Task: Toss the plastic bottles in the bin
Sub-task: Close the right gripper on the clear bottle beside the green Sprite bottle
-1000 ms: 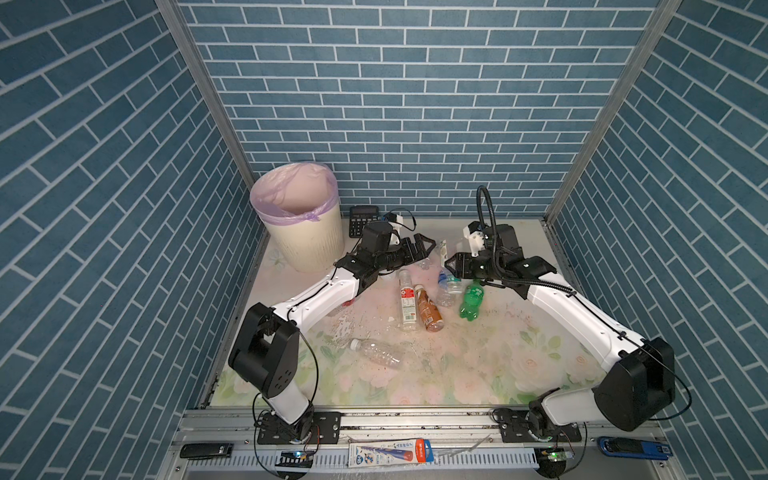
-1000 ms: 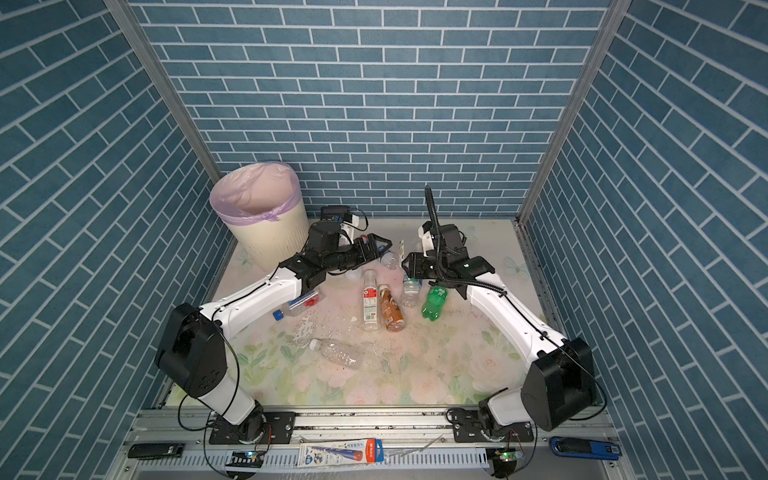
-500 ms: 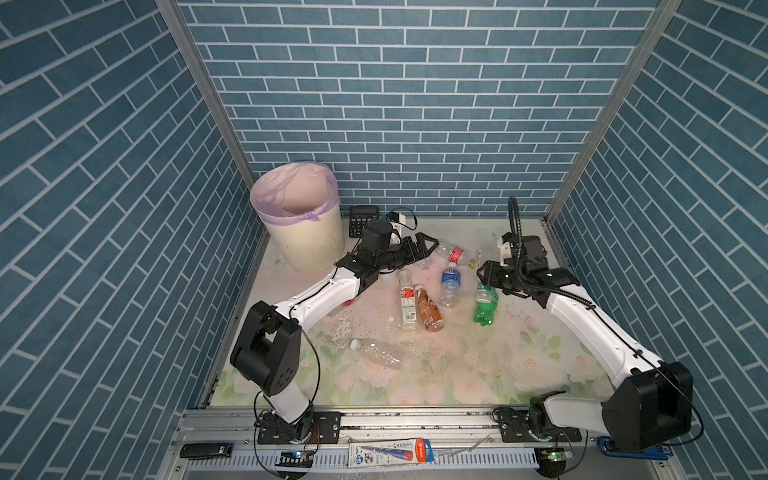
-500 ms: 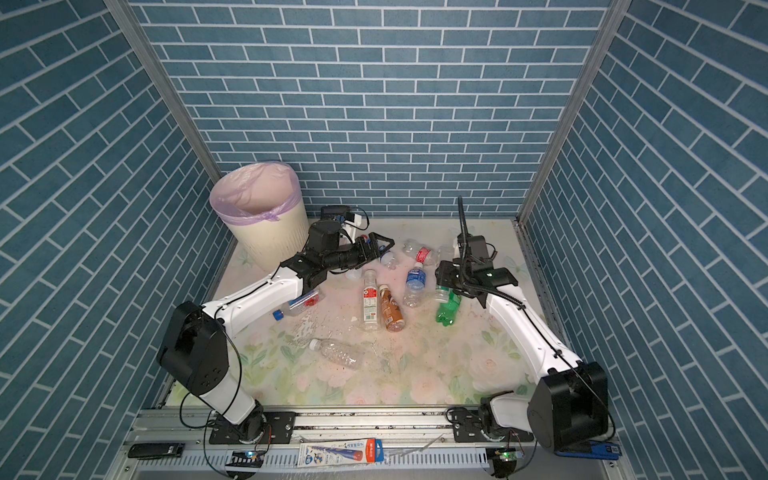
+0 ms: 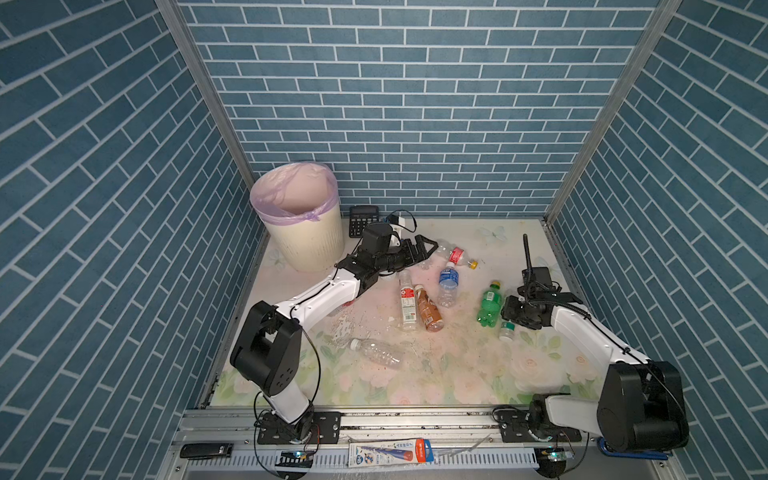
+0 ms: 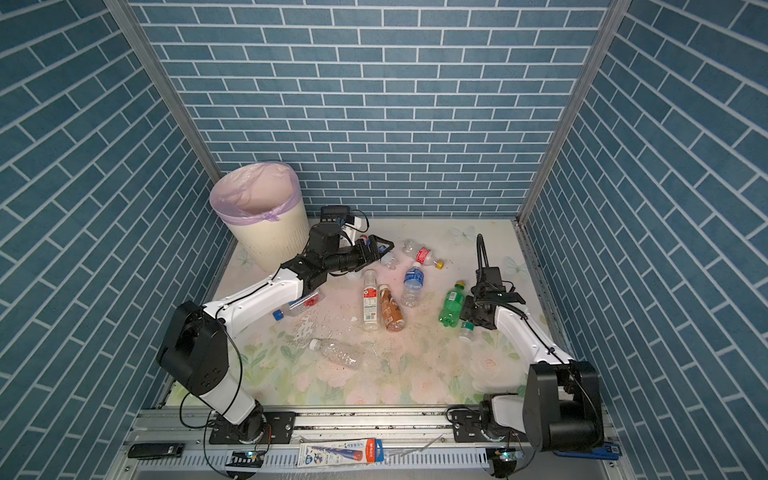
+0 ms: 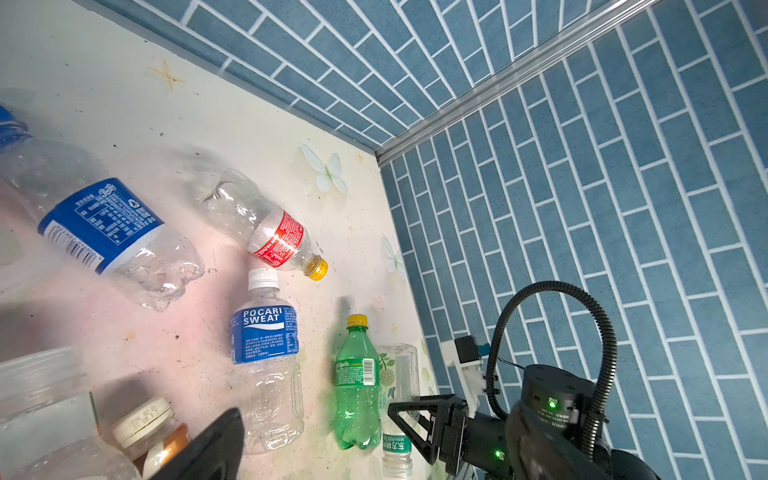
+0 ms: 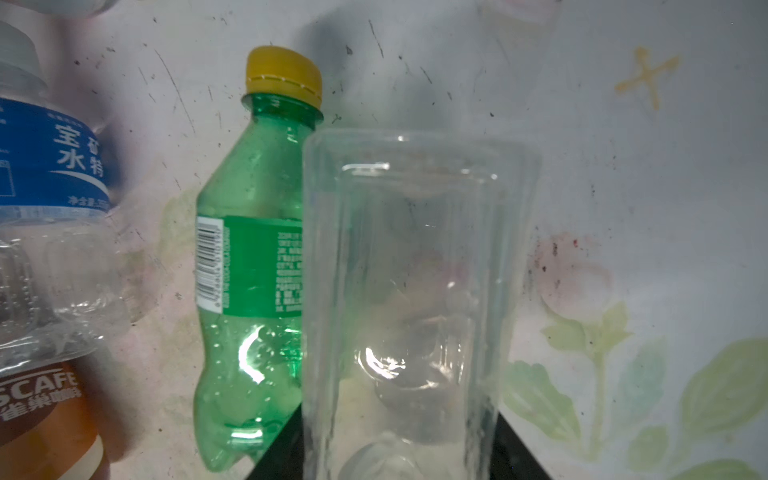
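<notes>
The cream bin (image 5: 305, 245) (image 6: 270, 245) with its lilac liner stands at the back left. Several plastic bottles lie on the flowered mat: a green one (image 5: 489, 303) (image 8: 249, 270), a blue-labelled one (image 5: 448, 286) (image 7: 266, 353), a red-labelled one (image 5: 457, 255), an amber one (image 5: 428, 313). My right gripper (image 5: 510, 316) (image 6: 470, 318) (image 8: 399, 457) is shut on a clear square bottle (image 8: 415, 270) (image 7: 397, 374), right beside the green one. My left gripper (image 5: 424, 249) (image 6: 380, 248) stands open and empty near the back bottles. Both of its fingers (image 7: 208, 449) show in the left wrist view.
A black calculator (image 5: 363, 220) lies behind the left arm by the back wall. A clear bottle (image 5: 376, 352) lies nearer the front, and another (image 6: 297, 305) lies under the left arm. Blue brick walls close in three sides.
My right arm has swung from the middle to the right side with the clear bottle in its grip. The green bottle has shifted right with it. The left arm has barely moved.
</notes>
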You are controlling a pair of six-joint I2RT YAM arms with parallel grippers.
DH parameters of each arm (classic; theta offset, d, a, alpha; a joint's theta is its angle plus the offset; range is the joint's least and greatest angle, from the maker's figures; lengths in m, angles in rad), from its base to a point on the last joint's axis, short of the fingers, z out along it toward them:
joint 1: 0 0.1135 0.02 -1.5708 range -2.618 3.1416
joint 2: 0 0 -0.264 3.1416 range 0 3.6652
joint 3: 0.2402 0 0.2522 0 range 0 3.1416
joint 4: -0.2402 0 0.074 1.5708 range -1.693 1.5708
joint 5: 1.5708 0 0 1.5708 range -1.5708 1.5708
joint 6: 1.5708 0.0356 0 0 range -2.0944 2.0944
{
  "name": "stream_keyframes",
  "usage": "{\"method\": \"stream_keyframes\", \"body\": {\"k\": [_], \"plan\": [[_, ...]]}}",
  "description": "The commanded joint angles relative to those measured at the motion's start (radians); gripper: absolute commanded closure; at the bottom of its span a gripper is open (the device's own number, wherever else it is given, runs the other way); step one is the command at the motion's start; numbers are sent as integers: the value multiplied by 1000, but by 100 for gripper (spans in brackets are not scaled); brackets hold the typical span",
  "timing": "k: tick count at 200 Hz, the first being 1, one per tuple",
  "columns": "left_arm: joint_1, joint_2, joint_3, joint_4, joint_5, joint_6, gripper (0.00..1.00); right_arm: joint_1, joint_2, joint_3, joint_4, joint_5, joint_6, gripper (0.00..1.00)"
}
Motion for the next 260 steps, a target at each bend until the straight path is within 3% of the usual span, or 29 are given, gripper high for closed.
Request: {"method": "stream_keyframes", "body": {"k": [1,260], "plan": [[8,-15,-17,8,10,10,1,-5,-3,-17,25,0,2,65],[8,-27,-29,-17,11,9,1,-7,5,33,3,-33,-28,66]]}}
